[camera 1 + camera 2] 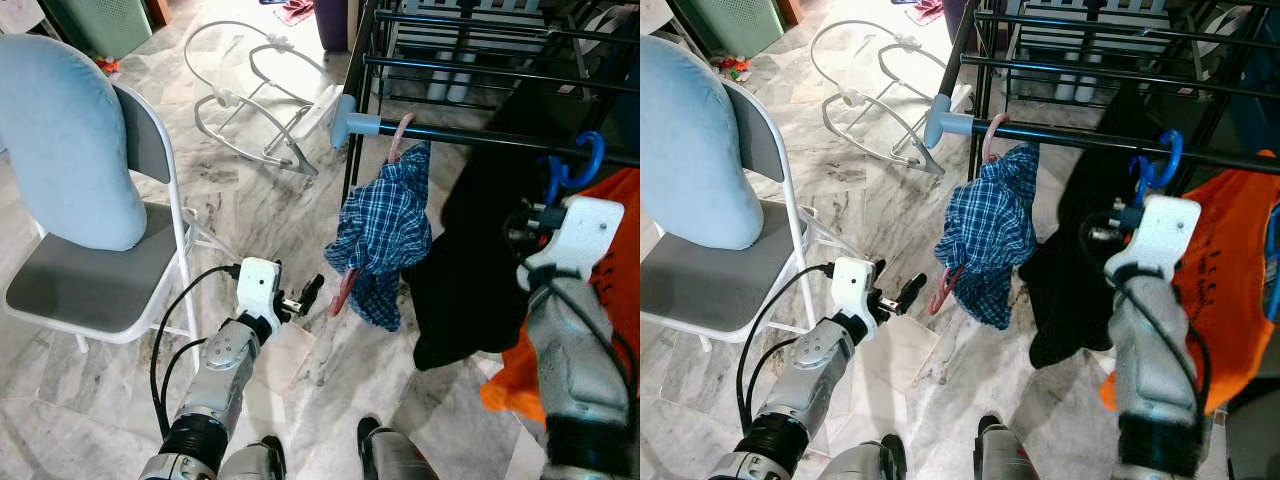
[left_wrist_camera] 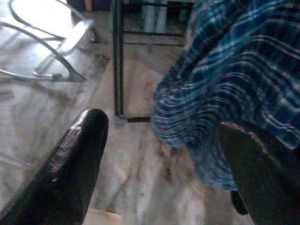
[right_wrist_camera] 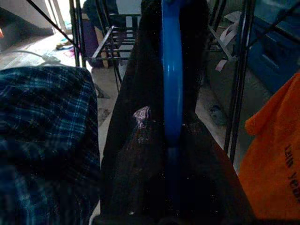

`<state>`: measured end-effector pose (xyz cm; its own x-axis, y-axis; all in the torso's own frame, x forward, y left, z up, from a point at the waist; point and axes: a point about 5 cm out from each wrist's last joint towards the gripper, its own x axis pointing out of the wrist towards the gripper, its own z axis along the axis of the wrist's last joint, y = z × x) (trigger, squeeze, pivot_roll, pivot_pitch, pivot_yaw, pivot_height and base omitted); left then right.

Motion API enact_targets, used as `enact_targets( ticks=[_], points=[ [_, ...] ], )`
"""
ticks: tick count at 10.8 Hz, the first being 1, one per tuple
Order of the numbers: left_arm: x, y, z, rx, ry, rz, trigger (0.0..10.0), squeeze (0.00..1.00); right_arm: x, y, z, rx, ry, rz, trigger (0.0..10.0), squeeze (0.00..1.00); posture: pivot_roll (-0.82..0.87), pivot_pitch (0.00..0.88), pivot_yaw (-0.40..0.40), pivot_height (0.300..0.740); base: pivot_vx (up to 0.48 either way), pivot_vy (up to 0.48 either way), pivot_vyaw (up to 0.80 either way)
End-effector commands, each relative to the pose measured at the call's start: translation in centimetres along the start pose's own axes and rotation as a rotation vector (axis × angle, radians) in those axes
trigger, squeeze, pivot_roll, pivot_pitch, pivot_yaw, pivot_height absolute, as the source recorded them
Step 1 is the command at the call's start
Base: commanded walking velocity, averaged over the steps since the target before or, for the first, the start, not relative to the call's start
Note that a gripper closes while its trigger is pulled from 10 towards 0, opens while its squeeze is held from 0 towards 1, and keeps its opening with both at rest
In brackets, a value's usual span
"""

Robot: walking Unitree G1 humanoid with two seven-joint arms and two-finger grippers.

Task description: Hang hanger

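A blue hanger (image 1: 583,160) is held in front of the black rail (image 1: 470,137) of the drying rack, carrying a black garment (image 1: 470,270). My right gripper (image 1: 535,213) is raised just below the hook and is shut on the blue hanger (image 3: 172,70), which runs between its dark fingers (image 3: 140,154). To the left on the same rail, a blue plaid shirt (image 1: 383,235) hangs from a pink hanger (image 1: 400,135). My left gripper (image 1: 305,297) is low above the floor, left of the plaid shirt and apart from it, open and empty; its fingers (image 2: 70,164) frame the shirt (image 2: 234,84).
A white folding chair (image 1: 90,285) with a light blue cushion (image 1: 65,140) stands at left. A white wire rocker frame (image 1: 255,95) lies on the marble floor behind. An orange garment (image 1: 615,270) hangs at right. The rack's other rails (image 1: 480,70) run behind.
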<state>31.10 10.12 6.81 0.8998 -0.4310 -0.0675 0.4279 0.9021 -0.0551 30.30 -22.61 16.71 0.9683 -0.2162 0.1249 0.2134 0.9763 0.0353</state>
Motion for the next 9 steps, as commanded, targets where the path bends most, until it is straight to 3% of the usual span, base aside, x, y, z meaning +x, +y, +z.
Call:
enact_targets(
  ticks=[1, 2, 5, 9],
  points=[
    [-0.4, 0.2, -0.3, 0.022, 0.005, 0.014, 10.0, 0.0, -0.3, 0.2, 1.6, -0.009, -0.094, -0.002, 0.6, 0.0, -0.16, 0.219, 0.074, 0.74, 0.0, 0.0, 0.0],
    [-0.6, 0.6, -0.4, 0.036, 0.014, 0.036, 10.0, 0.0, -1.7, 0.7, 0.4, -0.05, -0.081, -0.004, 10.0, 0.0, -0.16, 0.22, 0.072, 0.74, 0.0, 0.0, 0.0],
    [-0.9, 0.7, -1.1, 0.049, 0.037, 0.044, 10.0, 0.0, -4.1, 1.9, -2.2, -0.072, -0.012, 0.002, 10.0, 0.0, -0.17, 0.211, 0.073, 0.74, 0.0, 0.0, 0.0],
    [-0.5, 0.6, -1.0, 0.057, 0.041, 0.047, 10.0, 0.0, -4.0, 2.2, -2.9, -0.074, 0.005, -0.006, 10.0, 0.0, -0.16, 0.188, 0.074, 0.74, -0.225, 0.0, 0.0]
  ],
)
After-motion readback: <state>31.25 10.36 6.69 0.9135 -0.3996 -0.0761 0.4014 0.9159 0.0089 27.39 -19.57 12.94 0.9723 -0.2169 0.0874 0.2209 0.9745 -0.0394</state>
